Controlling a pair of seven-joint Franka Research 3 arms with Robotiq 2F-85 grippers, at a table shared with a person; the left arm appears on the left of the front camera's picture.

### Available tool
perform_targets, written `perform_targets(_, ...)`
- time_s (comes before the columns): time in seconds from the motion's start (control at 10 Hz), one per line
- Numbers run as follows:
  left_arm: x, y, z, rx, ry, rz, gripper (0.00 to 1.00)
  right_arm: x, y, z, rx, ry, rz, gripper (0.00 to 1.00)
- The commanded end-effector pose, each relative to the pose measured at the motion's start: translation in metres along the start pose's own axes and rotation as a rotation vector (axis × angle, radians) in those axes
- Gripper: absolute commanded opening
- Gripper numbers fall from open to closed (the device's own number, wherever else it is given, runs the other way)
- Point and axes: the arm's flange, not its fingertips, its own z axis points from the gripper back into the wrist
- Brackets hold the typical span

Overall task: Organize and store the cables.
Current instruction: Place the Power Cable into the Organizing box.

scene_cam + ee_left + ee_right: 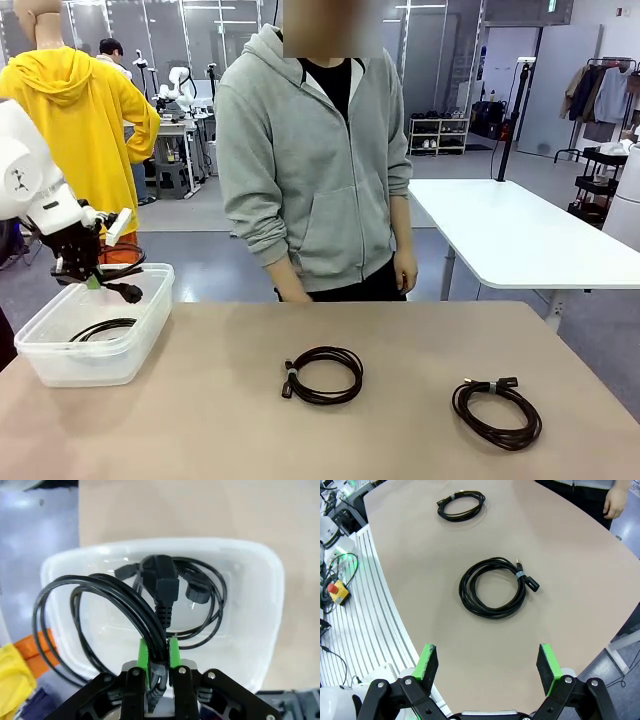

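left claw [159, 649] over tub [267, 585], clamping coiled cable [100, 586], right claw [484, 662] spread

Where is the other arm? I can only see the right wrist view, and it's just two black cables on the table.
Observer: The left gripper hangs over a clear plastic bin at the table's left end.
Operator: Ooh, is it holding something?
Observer: Yes, it is shut on a coiled black cable, pinched between its green pads.
Operator: Is the bin empty?
Observer: No, a second cable already lies coiled inside it.
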Motion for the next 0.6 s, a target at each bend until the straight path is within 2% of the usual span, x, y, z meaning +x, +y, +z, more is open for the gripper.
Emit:
perform_targets(0.0,-0.007,0.015,-0.014,-0.013,-0.026,0.065,0.19,-0.001,0.000,0.000,0.001,-0.020,0.017,1.00)
perform_targets(0.5,-0.011,0.007,-0.052,-0.142,0.011,0.118,0.19,-0.001,0.000,0.000,0.001,-0.020,0.017,1.00)
